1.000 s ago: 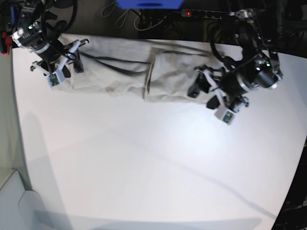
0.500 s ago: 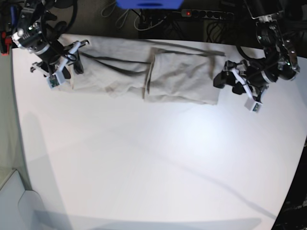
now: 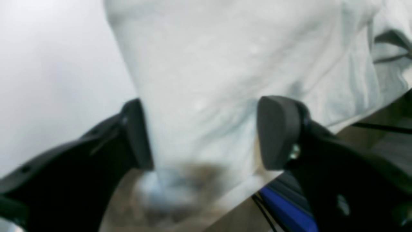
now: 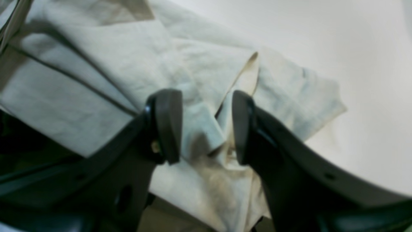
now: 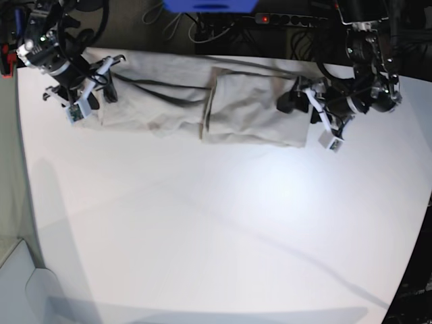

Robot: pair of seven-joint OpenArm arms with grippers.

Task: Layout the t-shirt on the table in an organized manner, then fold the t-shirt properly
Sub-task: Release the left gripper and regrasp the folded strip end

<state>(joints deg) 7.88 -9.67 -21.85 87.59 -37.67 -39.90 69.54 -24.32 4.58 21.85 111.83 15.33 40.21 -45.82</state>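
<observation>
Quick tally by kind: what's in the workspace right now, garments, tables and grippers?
T-shirt: 1
Table: 1
Grippers: 2, the left gripper and the right gripper
Total: 4

The folded t-shirt spans the bench along its 12 o'clock edge, with a hand at each end, left hand at 2 o'clock, right hand at 10; from centre to 6 o'clock the white surface lies open
</observation>
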